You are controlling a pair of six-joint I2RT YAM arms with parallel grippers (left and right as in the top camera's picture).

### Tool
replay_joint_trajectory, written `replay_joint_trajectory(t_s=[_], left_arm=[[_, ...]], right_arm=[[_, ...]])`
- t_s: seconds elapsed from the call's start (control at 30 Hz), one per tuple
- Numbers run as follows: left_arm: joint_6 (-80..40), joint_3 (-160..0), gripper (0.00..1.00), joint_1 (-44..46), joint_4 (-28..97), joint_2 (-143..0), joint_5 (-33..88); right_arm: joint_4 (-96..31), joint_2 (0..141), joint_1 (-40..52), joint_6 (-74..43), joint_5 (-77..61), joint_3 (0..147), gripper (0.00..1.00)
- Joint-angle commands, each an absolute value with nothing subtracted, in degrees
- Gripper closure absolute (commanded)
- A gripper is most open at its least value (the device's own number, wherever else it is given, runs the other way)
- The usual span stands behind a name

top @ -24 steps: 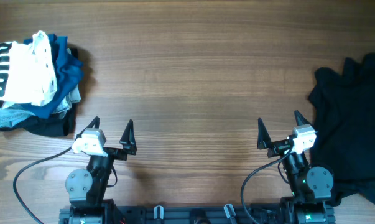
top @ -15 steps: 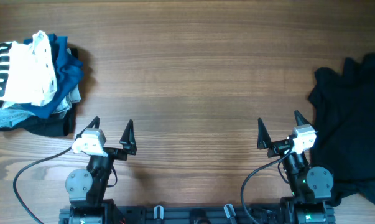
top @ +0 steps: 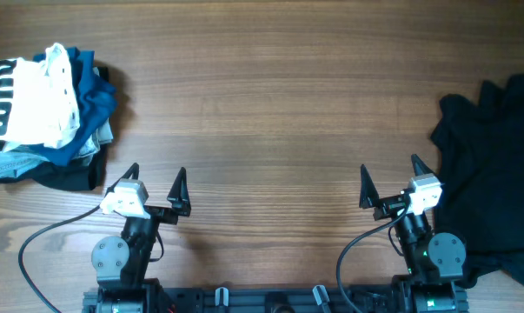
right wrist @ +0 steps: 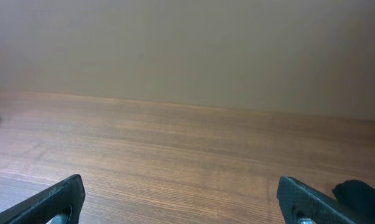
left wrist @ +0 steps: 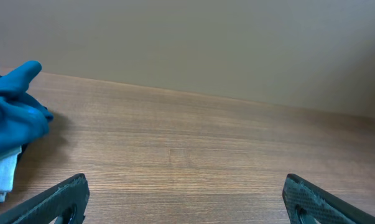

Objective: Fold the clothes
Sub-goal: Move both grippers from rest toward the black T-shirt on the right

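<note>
A pile of clothes (top: 40, 117) lies at the table's left edge: a white piece with black print on top, blue and black pieces under it. Its blue edge shows in the left wrist view (left wrist: 10, 118). A crumpled black garment (top: 492, 174) lies at the right edge; a bit of it shows in the right wrist view (right wrist: 361, 190). My left gripper (top: 155, 178) is open and empty near the front edge, right of the pile. My right gripper (top: 389, 176) is open and empty, just left of the black garment.
The wooden table (top: 270, 104) stretches bare between the two heaps. Both arm bases stand at the front edge, each with a cable looping on the table (top: 36, 243).
</note>
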State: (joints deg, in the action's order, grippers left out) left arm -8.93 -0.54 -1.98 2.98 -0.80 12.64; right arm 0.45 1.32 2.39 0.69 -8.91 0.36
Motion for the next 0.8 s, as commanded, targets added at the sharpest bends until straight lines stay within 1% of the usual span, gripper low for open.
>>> replay_joint_trajectory(t_s=[0.0,0.3,0.4,0.47,0.57,0.67,0.77], left_arm=[[-9.5,-0.3,0.00,-1.7,3.3,-0.3,11.9],[-9.5,-0.3,0.00,-1.7,3.3,-0.3,11.9],[-9.5,-0.3,0.00,-1.7,2.2,-0.3,11.3],[-9.5,-0.3,0.00,-1.7,2.2,-0.3,13.3],[-9.5,-0.3,0.00,-1.7,0.3,-0.3,13.9],[-6.4,-1.7,0.00,-1.7,-6.9,-0.6,10.7],[-6.3,-8.1,0.00,-1.7,-5.9,-4.0,6.0]], right_arm=[[0.7,1.7,2.0,-0.1,-8.9,0.3,0.00],[0.7,1.7,2.0,-1.2,-9.0,0.3,0.00],[0.7,1.7,2.0,-9.6,-9.2,0.3,0.00],[0.8,1.7,2.0,-14.2,-10.0,0.3,0.00],[3.0,1.7,2.0,-15.1,-15.6,0.6,0.00],[2.8,2.3,2.0,-19.2,-16.8,4.6,0.00],[2.1,7.5,2.0,-19.5,-16.3,12.1,0.00]])
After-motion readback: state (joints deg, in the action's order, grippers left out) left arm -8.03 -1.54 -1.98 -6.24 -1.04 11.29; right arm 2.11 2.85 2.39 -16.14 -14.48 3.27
